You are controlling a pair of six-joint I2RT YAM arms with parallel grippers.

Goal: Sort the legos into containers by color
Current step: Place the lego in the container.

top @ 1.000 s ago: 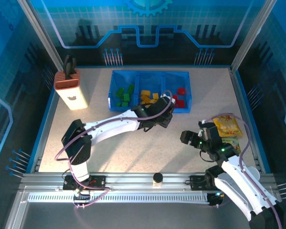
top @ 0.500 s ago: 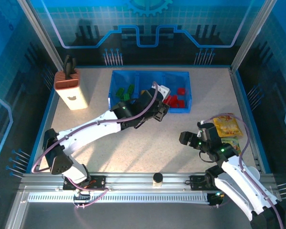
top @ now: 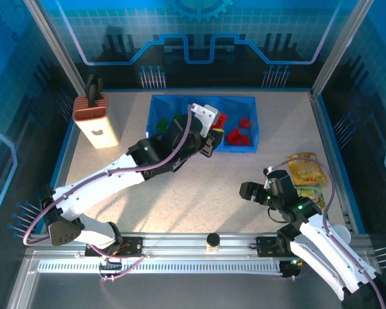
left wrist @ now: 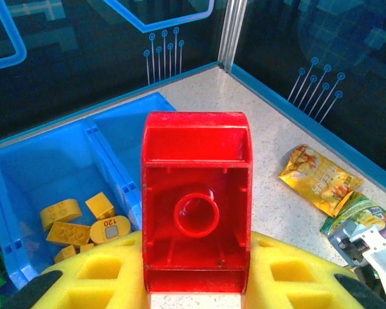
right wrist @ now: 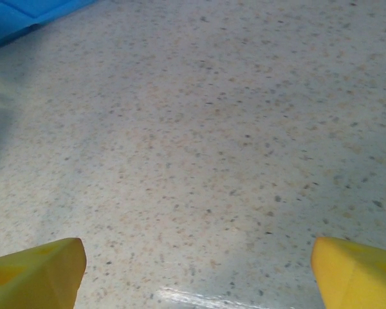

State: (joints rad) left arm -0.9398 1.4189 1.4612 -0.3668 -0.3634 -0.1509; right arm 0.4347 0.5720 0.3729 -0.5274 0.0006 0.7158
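Note:
My left gripper [top: 210,129] is shut on a red lego [top: 220,120] and holds it above the blue tray [top: 251,100], near the wall between the middle and right containers. In the left wrist view the red lego [left wrist: 196,193] shows its hollow underside, clamped between the yellow pads [left wrist: 103,273]. Green legos [top: 167,123] lie in the left container, yellow legos [left wrist: 74,222] in the middle one and red legos [top: 239,135] in the right one. My right gripper [top: 248,191] stands open over bare table, its fingertips [right wrist: 38,270] wide apart with nothing between them.
A white and brown knife block [top: 95,119] stands at the back left. A yellow snack bag [top: 307,170] lies at the right edge, just behind the right wrist. Blue walls enclose the table.
The left arm has stretched away from the base and carried the red lego from the tray's front edge up over the tray. The right gripper has opened slightly and shifted a little left.

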